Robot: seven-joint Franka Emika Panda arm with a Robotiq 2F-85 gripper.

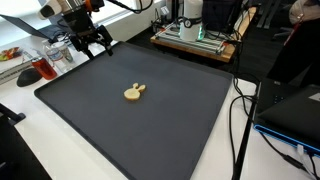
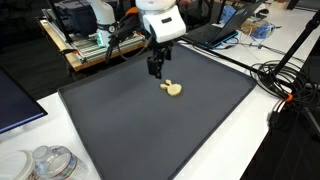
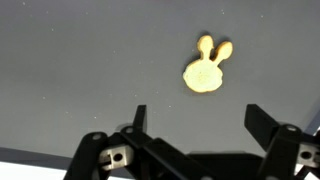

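Observation:
A small yellow rabbit-shaped toy [image 1: 135, 93] lies flat on the dark grey mat [image 1: 180, 120]. It shows in both exterior views [image 2: 172, 88] and in the wrist view [image 3: 206, 70], ears pointing up. My gripper [image 1: 90, 44] hangs open and empty above the mat's far part, apart from the toy. It also shows in an exterior view [image 2: 157, 68] just above and beside the toy. In the wrist view the two fingers [image 3: 200, 118] are spread wide with nothing between them, and the toy lies ahead of them.
The mat [image 2: 150, 130] covers a white table. A wooden rack with equipment [image 1: 195, 35] stands behind it. Cables [image 1: 240, 110] run along one side, next to a laptop [image 1: 295, 110]. Clear containers [image 2: 45, 163] and a red object [image 1: 28, 72] sit at the table edges.

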